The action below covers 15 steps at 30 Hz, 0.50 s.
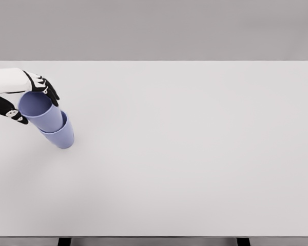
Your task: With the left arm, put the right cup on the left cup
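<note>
Two lavender-blue cups stand at the table's left side, one nested in the other. The upper cup (40, 111) leans slightly to the left inside the lower cup (63, 137), of which only the rim and lower wall show. My left hand (38, 107) comes in from the left edge at the upper cup's rim. Its black fingers (47, 89) lie against the far side of the rim and the thumb (14, 114) against the near left side, so it is shut on the upper cup. The right arm is out of view.
The white table (195, 154) stretches wide to the right and toward the front edge. A grey wall stands behind it. Dark table legs (64, 241) show at the bottom edge.
</note>
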Tool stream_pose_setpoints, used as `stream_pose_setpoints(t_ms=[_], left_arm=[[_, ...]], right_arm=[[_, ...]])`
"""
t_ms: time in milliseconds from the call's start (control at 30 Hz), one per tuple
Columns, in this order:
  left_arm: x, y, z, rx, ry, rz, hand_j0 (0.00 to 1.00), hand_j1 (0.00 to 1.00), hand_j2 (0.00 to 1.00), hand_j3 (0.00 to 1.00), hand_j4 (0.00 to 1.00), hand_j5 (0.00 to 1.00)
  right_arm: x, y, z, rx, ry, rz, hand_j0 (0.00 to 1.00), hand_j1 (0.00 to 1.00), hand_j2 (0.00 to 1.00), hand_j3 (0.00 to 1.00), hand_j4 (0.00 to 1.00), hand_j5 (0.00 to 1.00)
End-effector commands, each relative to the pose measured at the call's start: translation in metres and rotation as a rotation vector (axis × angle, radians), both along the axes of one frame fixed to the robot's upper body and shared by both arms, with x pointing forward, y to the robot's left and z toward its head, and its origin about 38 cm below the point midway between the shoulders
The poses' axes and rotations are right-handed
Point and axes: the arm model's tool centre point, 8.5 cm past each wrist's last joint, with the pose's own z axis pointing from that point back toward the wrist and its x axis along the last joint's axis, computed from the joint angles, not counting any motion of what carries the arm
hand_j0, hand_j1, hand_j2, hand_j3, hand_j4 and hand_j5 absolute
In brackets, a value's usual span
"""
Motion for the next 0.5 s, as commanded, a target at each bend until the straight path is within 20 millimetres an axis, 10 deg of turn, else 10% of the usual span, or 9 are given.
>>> stream_pose_setpoints(t_ms=[0,200,300,467], left_arm=[[0.0033,0.0006,0.0003,-0.005,-0.004,0.009,0.65,0.65,0.65,0.65,0.65,0.65],[0.005,-0.0003,-0.0003,-0.009,-0.004,0.009,0.67,0.67,0.67,0.67,0.67,0.67],[0.0049,0.0004,-0.0006,-0.002,-0.006,0.01,0.97,0.97,0.97,0.97,0.97,0.97],[0.0046,0.001,-0.001,-0.001,-0.004,0.011,0.99,0.99,0.99,0.99,0.99,0.99]], right_arm=[[0.0002,-0.0001,0.0,-0.001,-0.001,0.0,1.0,1.0,1.0,1.0,1.0,1.0],[-0.0003,0.0001,0.0,0.001,0.001,0.0,1.0,1.0,1.0,1.0,1.0,1.0],[-0.0003,0.0001,0.0,0.001,0.001,0.0,1.0,1.0,1.0,1.0,1.0,1.0],[-0.0003,0.0001,0.0,0.001,0.001,0.0,1.0,1.0,1.0,1.0,1.0,1.0]])
